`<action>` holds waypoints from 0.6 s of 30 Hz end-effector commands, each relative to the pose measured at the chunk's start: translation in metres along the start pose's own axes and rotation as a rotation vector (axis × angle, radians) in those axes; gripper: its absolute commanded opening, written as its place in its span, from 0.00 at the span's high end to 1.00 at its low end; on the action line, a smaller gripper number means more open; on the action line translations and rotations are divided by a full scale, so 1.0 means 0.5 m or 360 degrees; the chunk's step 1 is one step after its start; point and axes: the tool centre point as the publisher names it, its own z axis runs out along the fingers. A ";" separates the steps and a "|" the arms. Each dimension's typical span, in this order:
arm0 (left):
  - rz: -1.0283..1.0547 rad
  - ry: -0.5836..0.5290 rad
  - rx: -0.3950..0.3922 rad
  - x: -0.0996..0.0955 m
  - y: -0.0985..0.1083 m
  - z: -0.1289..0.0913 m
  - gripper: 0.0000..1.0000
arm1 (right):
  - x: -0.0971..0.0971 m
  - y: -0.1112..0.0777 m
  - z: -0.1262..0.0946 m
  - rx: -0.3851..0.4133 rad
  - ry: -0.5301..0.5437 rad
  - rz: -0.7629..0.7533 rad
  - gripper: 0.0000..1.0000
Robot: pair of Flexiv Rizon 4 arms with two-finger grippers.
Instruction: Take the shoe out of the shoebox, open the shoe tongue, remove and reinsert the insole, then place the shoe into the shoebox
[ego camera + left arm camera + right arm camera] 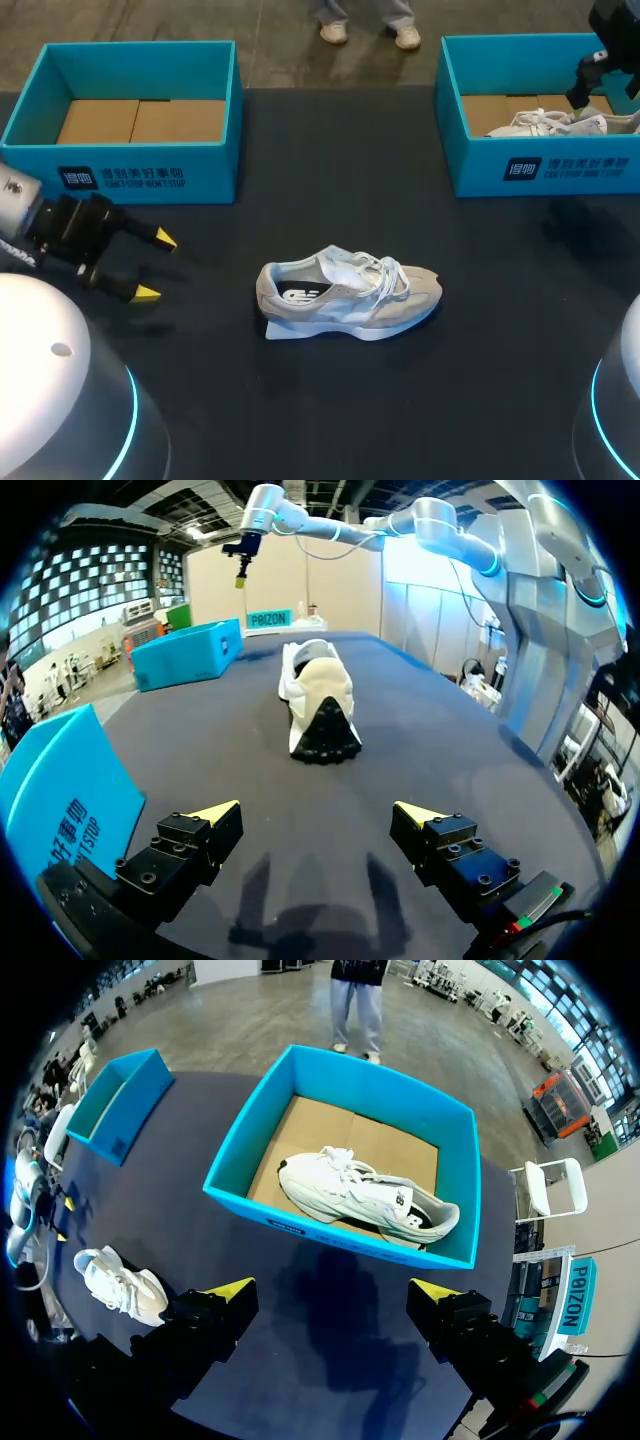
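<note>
The left gripper, released, faces the shoe lying ahead, while the right gripper, released, hangs above a shoebox holding a second shoe.

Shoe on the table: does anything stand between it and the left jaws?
Nothing visible does. Only bare table lies between the open left jaws and the shoe. The empty box stands off to the side, clear of that line.
</note>
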 end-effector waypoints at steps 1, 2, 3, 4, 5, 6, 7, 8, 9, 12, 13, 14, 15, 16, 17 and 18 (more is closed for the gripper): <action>-0.0033 -0.0112 0.0081 0.018 0.013 0.028 0.00 | 0.000 0.000 0.001 -0.0002 -0.0001 0.0001 0.00; -0.0045 -0.0134 0.0103 0.019 0.016 0.034 0.00 | 0.000 0.000 0.001 -0.0002 -0.0001 0.0001 0.00; -0.0066 -0.0159 0.0119 0.020 0.020 0.041 0.00 | 0.000 0.000 0.001 -0.0002 -0.0001 0.0001 0.00; -0.0087 -0.0183 0.0124 0.021 0.022 0.047 0.00 | 0.000 0.000 0.001 -0.0002 -0.0001 0.0001 0.00; -0.0090 -0.0198 0.0144 0.023 0.021 0.052 0.00 | 0.000 0.000 0.001 -0.0002 -0.0001 0.0001 0.00; -0.0095 -0.0206 0.0146 0.026 0.019 0.058 0.00 | 0.000 0.000 0.001 -0.0002 -0.0001 0.0001 0.00; -0.0111 -0.0208 0.0153 0.027 0.017 0.065 0.00 | 0.000 0.000 0.001 -0.0002 -0.0001 0.0001 0.00; -0.0117 -0.0203 0.0173 0.029 0.015 0.073 0.00 | 0.000 0.000 0.001 -0.0002 -0.0001 0.0001 0.00; -0.0134 -0.0191 0.0183 0.030 0.013 0.082 0.00 | 0.000 0.000 0.001 -0.0002 -0.0001 0.0001 0.00; -0.0144 -0.0151 0.0208 0.032 0.001 0.109 0.00 | 0.000 0.000 0.001 -0.0002 -0.0001 0.0001 0.00; -0.0148 -0.0136 0.0198 0.033 -0.005 0.118 0.00 | 0.000 0.000 0.001 -0.0002 -0.0001 0.0001 0.00; -0.0147 -0.0139 0.0201 0.034 -0.012 0.124 0.00 | 0.000 0.000 0.001 -0.0002 -0.0001 0.0001 0.00; -0.0147 -0.0138 0.0204 0.035 -0.018 0.128 0.00 | 0.000 0.000 0.001 -0.0002 -0.0001 0.0001 0.00; -0.0147 -0.0136 0.0204 0.036 -0.024 0.132 0.00 | 0.000 0.000 0.001 -0.0002 -0.0001 0.0001 0.00; -0.0139 -0.0134 0.0212 0.037 -0.032 0.139 0.00 | 0.000 0.000 0.001 -0.0002 -0.0001 0.0001 0.00; -0.0139 -0.0128 0.0215 0.037 -0.041 0.150 0.00 | 0.000 0.000 0.001 -0.0002 -0.0001 0.0001 0.00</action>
